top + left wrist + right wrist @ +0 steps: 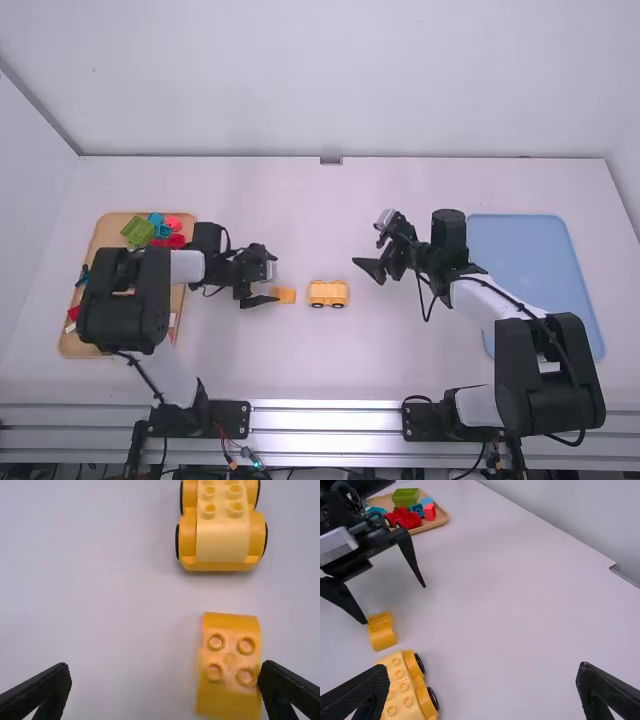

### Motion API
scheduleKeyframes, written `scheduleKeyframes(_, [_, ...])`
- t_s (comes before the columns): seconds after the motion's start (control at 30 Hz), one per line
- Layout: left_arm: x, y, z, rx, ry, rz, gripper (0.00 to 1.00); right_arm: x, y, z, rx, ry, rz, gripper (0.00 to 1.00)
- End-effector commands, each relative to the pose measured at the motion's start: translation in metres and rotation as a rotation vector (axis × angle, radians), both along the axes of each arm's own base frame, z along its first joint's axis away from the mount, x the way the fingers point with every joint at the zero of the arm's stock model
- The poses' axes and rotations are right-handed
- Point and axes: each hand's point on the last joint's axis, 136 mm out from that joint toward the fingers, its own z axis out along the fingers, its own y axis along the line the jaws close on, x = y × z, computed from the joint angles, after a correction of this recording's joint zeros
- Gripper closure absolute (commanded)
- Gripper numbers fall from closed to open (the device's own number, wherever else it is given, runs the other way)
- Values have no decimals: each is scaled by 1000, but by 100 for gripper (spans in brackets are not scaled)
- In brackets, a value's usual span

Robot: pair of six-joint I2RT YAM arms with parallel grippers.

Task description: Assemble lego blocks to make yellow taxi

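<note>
White table: wheeled yellow base, upright, likely for stacking; yellow block at one side of wide-spread left gripper, presumably for pickup; right gripper wide, well apart, perhaps leaving room.

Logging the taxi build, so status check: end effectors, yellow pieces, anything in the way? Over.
Left end effector open, one fingertip crowding the loose yellow block. Right end effector open, empty. Wheeled yellow base upright, apart from block.

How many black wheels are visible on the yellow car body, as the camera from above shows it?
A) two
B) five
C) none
A: in the high view, two black wheels show along the near edge of the yellow car body.
</note>
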Motion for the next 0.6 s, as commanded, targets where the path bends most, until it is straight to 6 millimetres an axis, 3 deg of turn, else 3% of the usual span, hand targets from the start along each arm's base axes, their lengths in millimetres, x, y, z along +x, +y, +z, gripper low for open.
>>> scheduleKeyframes(0.0, [-16,-13,3,-188,66,-20,1,-11,7,8,26,-41,87,1])
scheduleKeyframes(0.27, [-23,-18,-14,-257,57,-103,2,-22,11,6,32,-41,145,1])
scheduleKeyframes(0.33, [-21,-17,-16,-250,58,-104,16,-23,10,5,30,-35,144,1])
scheduleKeyframes(0.4, [-20,-16,-16,-251,55,-101,21,-22,10,4,28,-34,141,1])
scheduleKeyframes(0.5, [-20,-15,-17,-248,49,-96,44,-22,10,4,27,-37,143,1])
scheduleKeyframes(0.57, [-21,-16,-17,-248,51,-98,48,-22,10,4,28,-34,142,1])
